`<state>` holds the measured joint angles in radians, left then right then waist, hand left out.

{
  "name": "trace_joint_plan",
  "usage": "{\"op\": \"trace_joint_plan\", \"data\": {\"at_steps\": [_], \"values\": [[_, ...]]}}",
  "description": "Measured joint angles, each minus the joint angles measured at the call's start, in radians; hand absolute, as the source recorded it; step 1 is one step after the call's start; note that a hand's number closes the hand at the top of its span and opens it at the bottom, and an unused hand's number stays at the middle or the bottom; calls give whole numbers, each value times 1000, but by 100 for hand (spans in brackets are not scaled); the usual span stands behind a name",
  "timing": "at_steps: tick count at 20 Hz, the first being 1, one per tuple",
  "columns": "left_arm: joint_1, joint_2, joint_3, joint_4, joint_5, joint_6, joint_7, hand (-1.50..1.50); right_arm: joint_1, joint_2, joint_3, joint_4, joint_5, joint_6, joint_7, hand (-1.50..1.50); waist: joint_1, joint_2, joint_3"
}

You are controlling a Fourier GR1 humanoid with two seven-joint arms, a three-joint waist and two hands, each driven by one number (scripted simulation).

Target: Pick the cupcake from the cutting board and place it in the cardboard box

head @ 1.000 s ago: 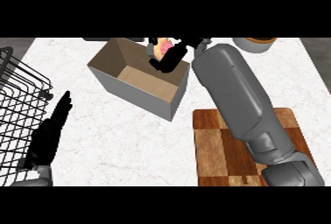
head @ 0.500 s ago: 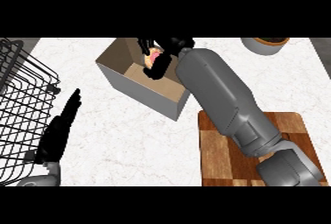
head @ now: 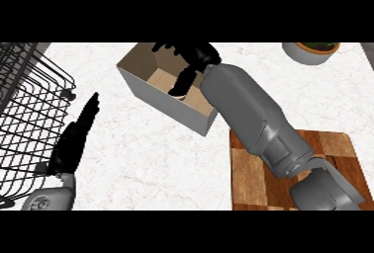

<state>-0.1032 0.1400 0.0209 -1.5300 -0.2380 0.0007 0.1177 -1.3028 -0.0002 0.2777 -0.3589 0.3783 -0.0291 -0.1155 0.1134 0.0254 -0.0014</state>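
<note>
The cardboard box (head: 157,96) stands open at the top middle of the counter. My right hand (head: 191,53) hangs over its opening with the fingers spread apart and one digit pointing down into the box. A small pale piece of the cupcake (head: 177,93) shows on the box floor just under that fingertip; the rest of it is hidden by the hand. The wooden cutting board (head: 332,148) lies at the lower right, partly covered by my right forearm, with nothing on the part that shows. My left hand (head: 73,143) rests open at the left, fingers straight and pointing up.
A black wire basket (head: 29,113) fills the left edge, right beside my left hand. A grey bowl (head: 310,53) sits at the top right corner. White marbled counter shows between the box and the left hand.
The right hand has gone deeper over the box and its fingers have spread; the pink cupcake held before now shows on the box floor. The left hand has barely moved.
</note>
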Motion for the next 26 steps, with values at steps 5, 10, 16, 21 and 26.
{"op": "trace_joint_plan", "data": {"at_steps": [5,10,16,21,26], "values": [[0,4,3,15,-4,1,-19,0,21,0,-61,-9,-130,-83,-45,-150,1,3,1],[12,9,15,13,1,2,-24,0,18,0,-173,-6,-265,-140,-97,-150,-13,2,1],[29,9,29,9,8,7,-32,0,-7,-51,-324,30,-390,-121,-152,-150,-38,1,1],[44,15,37,-1,12,5,-37,0,2,-168,-403,83,-436,-96,-183,-150,-47,1,2],[25,16,40,4,14,2,-29,0,23,-304,-458,127,-468,3,-227,-150,-45,8,3]]}}
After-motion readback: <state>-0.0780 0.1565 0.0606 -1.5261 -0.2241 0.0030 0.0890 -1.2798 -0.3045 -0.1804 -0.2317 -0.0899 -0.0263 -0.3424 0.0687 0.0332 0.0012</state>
